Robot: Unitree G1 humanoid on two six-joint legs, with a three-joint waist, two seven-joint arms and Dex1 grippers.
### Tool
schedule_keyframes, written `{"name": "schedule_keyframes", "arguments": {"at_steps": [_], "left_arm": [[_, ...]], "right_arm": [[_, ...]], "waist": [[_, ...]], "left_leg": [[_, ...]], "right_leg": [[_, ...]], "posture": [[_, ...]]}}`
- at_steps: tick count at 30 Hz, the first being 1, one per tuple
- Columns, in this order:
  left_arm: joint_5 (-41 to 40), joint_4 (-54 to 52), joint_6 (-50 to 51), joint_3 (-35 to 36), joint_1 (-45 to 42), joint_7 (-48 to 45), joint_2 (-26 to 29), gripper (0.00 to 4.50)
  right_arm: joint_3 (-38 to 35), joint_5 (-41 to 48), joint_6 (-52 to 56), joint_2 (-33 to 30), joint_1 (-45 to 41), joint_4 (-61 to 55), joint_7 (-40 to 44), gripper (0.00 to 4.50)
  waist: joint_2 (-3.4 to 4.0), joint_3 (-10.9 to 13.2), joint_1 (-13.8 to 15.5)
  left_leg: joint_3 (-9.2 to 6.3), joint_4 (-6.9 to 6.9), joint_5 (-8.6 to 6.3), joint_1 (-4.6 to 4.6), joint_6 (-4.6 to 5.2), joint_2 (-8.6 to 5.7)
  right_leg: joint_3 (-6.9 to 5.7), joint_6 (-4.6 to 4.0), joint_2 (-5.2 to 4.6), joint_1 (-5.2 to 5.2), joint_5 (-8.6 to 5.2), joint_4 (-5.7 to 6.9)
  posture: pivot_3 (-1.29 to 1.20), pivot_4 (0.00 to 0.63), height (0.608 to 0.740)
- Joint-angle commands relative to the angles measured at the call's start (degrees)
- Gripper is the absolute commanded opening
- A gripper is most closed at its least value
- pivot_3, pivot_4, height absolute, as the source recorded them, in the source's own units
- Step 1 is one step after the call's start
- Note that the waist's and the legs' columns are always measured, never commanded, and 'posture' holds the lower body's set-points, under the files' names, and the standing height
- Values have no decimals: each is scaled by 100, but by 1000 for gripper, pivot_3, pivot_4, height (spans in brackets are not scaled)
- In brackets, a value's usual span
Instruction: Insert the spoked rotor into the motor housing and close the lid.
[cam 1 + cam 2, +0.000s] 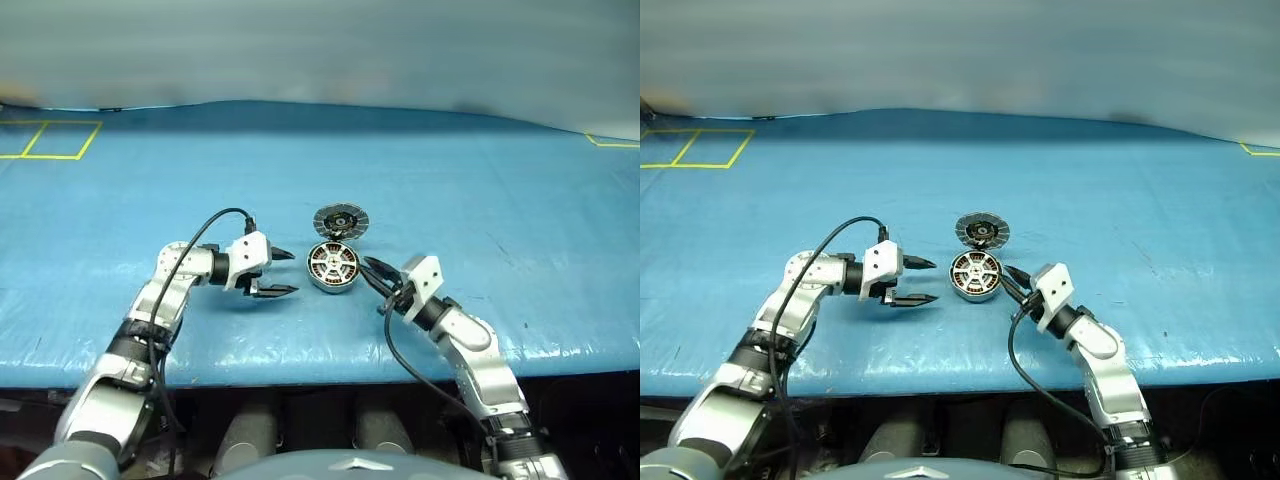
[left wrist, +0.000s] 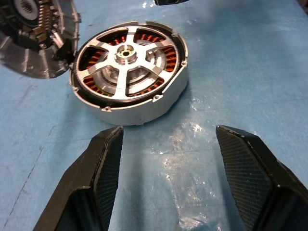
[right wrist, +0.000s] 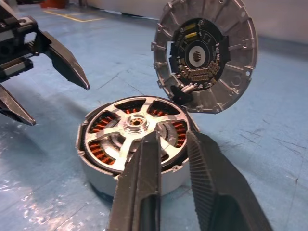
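The motor housing (image 1: pixel 333 267) lies on the blue table, its copper windings showing around the hub. Seated inside it is the spoked rotor (image 2: pixel 127 60), a silver wheel lying flat and level with the rim. The lid (image 1: pixel 341 221) stands tilted up on its hinge at the housing's far side, dark inner face (image 3: pixel 207 53) towards me. My left gripper (image 1: pixel 293 272) hovers open just left of the housing, nothing between its fingers (image 2: pixel 103 159). My right gripper (image 1: pixel 372 268) comes in from the right, nearly shut, its fingertips (image 3: pixel 154 139) over the rotor's near edge.
The blue cover (image 1: pixel 500 200) spans the whole table, with wrinkles and glare near the housing. Yellow tape marks (image 1: pixel 50 140) lie at the far left corner and another at the far right (image 1: pixel 612 141). The table's front edge (image 1: pixel 320 372) runs just below both arms.
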Motion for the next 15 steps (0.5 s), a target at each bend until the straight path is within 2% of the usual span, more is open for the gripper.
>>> {"name": "schedule_keyframes", "arguments": {"at_steps": [1,7,15], "left_arm": [[-215,-349,-46,283,215,475,-132,3281],[-175,-398,-419,336,661,1127,-386,3281],[-250,-433,-489,285,885,1297,-454,3281]], "right_arm": [[6,-5,137,-9,-306,122,44,43],[329,-328,304,-12,-899,513,139,43],[519,-557,342,110,-1328,801,149,43]], "waist": [[0,0,11],[3,-2,-10],[2,-2,-4]], "left_leg": [[-1,0,0,0,-1,0],[1,-9,0,0,-9,-2],[0,-61,19,0,-36,-4]], "right_leg": [[-2,1,0,0,1,0],[1,4,-3,-6,7,-1],[1,-11,-1,-33,14,-2]], "posture": [[0,150,740],[0,150,740],[0,150,740]]}}
